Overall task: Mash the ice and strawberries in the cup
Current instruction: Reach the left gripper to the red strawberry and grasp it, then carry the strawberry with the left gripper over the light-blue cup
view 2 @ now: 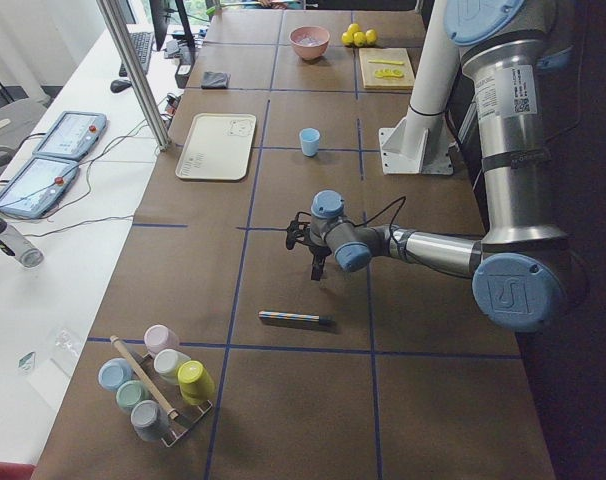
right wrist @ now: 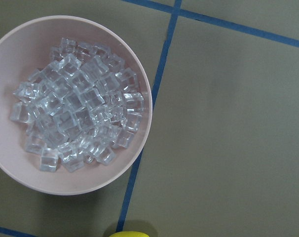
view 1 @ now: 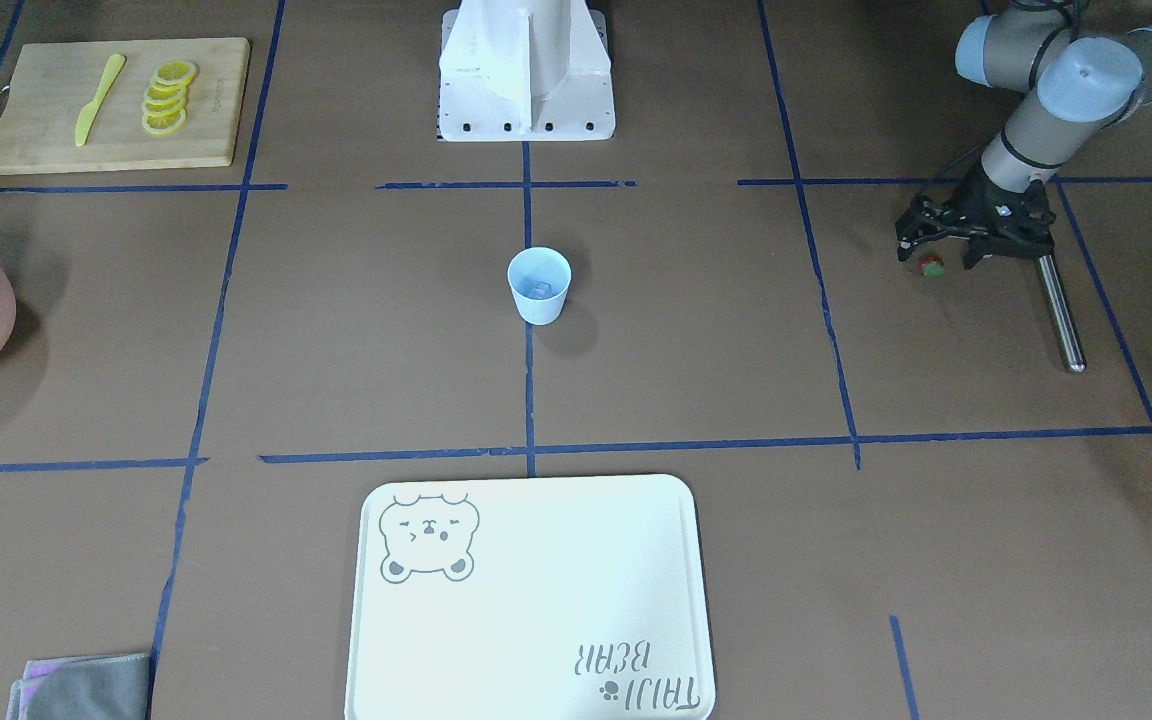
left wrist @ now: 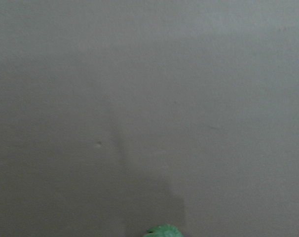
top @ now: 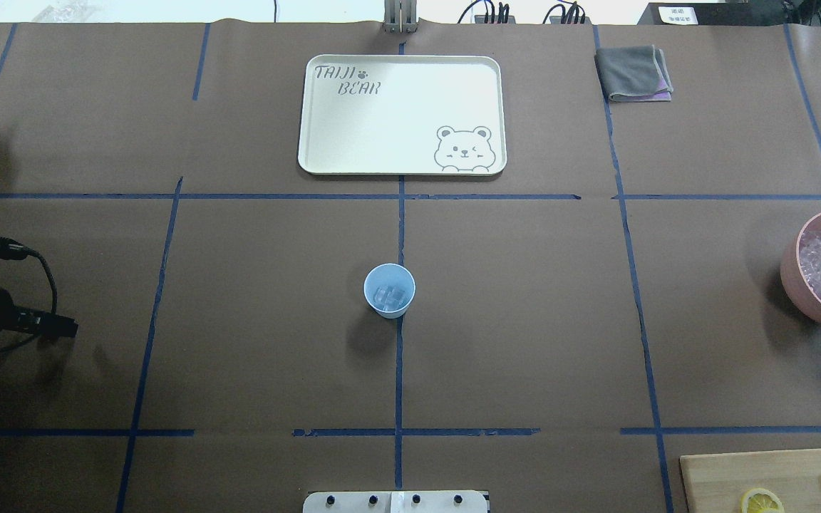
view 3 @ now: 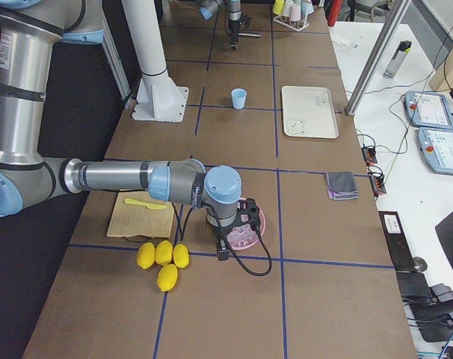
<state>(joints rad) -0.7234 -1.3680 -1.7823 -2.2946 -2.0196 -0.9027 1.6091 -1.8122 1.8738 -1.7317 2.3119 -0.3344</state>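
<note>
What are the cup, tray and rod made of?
Cup: probably plastic; pale blue, matte, thin-walled.
Tray: looks like plastic or melamine; cream, smooth, slightly glossy, with a printed bear.
Rod: metal, likely steel; silvery, with a bright highlight along its length.

I am reading "TAIJI BEAR" on the pale tray, printed in grey at one corner on two lines, with a small paw print after the first word. In the front-facing view the same words on the tray are showing upside down. A white sticker on the left arm is carrying print too small for me to read.
</note>
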